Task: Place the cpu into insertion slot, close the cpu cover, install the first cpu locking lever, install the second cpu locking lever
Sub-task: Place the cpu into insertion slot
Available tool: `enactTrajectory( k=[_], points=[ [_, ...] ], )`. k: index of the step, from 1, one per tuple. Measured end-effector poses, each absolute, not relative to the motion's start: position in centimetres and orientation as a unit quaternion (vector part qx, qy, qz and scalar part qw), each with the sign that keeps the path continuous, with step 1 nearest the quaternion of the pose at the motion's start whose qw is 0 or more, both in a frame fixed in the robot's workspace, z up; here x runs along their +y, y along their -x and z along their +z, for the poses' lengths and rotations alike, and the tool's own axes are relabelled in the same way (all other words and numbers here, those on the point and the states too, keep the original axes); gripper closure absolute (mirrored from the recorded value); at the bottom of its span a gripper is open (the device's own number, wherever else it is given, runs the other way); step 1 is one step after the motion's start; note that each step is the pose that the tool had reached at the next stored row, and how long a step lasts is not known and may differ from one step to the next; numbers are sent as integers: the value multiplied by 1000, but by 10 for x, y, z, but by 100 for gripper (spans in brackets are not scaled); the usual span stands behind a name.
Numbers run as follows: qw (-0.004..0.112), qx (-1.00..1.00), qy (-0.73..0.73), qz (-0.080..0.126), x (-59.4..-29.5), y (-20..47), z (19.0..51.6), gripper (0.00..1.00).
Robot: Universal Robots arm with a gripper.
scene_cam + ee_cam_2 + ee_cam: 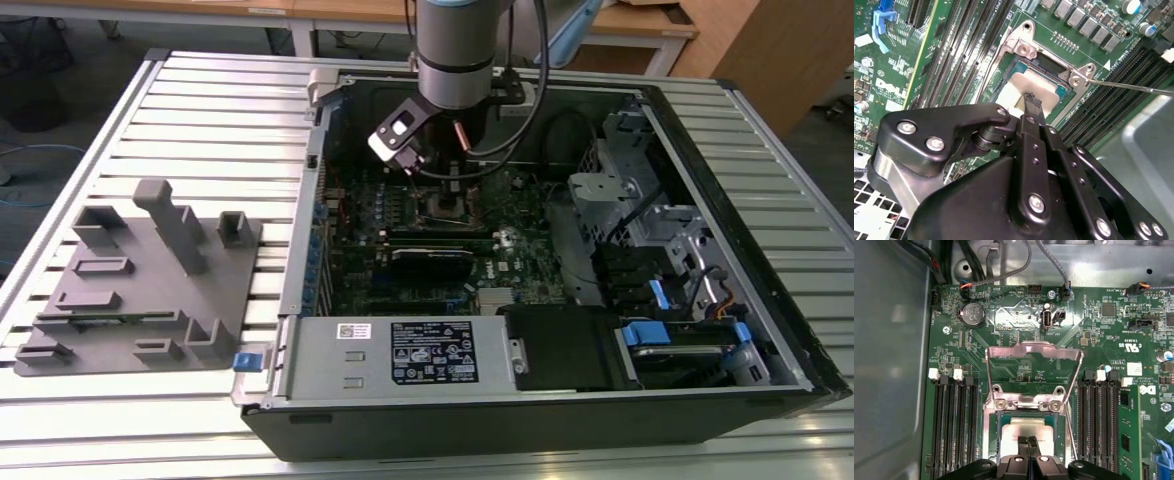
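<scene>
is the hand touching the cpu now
Cannot tell. In both wrist views the hand overlaps the cpu lying in the insertion slot, but neither shows contact or a gap plainly.

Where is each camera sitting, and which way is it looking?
Exterior view: off the arm, up high, looking down into the open computer case; the arm reaches in.
First wrist view: on the arm, facing the motherboard and the open cpu cover; the gripper shows, jaws together.
Second wrist view: on the arm, looking past the gripper at the cpu.
Both wrist views share the cpu in the insertion slot.
</scene>
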State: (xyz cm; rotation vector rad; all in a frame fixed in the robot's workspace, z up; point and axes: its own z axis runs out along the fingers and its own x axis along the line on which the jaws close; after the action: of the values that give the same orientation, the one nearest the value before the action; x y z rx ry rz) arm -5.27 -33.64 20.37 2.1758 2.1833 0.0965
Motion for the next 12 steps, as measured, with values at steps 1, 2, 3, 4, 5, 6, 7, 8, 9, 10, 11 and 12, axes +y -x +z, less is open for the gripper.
enactTrajectory(
  k=[1, 2, 3, 4, 5, 6, 7, 8, 9, 10, 11, 12],
  points=[
    [29, 708, -705, 31, -336, 53, 204, 89],
    [29, 708, -705, 31, -336, 53, 203, 89],
    [29, 708, -705, 31, -336, 53, 202, 89],
    [29, 708, -705, 31, -336, 53, 201, 89],
    [29, 708, -705, 31, -336, 53, 201, 89],
    [29, 708, -705, 31, -336, 53, 200, 89],
    [29, 708, -705, 31, -337, 53, 200, 89],
    [29, 708, -705, 31, -337, 53, 199, 89],
    [29, 708, -705, 31, -337, 53, 199, 89],
    [29, 708, -705, 31, -337, 53, 199, 89],
    [29, 708, -705, 31, -337, 53, 199, 89],
    [29, 708, -705, 31, -336, 53, 199, 89]
  ],
)
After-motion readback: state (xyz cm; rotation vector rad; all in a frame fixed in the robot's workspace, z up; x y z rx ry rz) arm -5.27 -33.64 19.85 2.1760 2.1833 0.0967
